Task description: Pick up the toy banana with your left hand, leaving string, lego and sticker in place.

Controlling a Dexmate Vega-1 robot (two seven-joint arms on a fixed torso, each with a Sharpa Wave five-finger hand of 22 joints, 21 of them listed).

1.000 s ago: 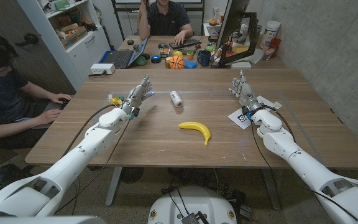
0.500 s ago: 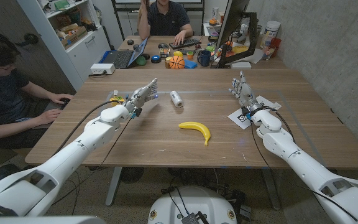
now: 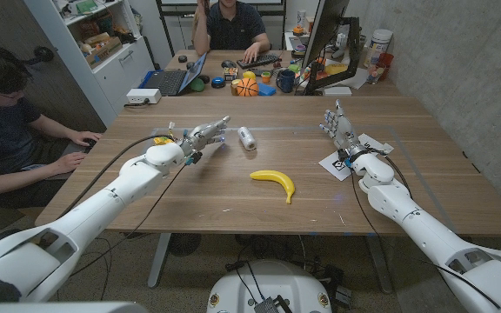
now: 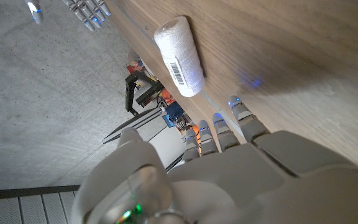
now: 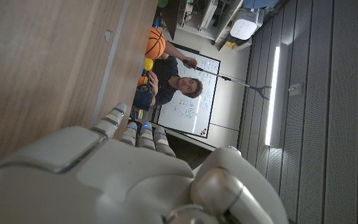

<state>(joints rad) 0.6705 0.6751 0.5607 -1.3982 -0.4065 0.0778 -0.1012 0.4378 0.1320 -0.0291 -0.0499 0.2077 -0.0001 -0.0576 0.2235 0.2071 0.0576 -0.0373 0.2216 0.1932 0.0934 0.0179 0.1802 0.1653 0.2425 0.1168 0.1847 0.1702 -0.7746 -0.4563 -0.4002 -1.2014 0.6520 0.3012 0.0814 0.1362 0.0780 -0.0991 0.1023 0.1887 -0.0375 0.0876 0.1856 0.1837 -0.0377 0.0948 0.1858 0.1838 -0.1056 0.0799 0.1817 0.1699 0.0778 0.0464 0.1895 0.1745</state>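
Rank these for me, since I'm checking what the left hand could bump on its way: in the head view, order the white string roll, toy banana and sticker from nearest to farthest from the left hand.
1. White string roll: just to the right of the left hand, close to its fingertips.
2. Toy banana: mid-table, nearer the robot.
3. Sticker: far side, by the right hand.

The robot's left hand (image 3: 203, 136) reaches out over the bench, its fingers (image 3: 220, 125) extended and apart, holding nothing. The right hand (image 3: 341, 129) stands upright at the far side, fingers (image 3: 334, 115) straight and empty, both arms stretched forward.
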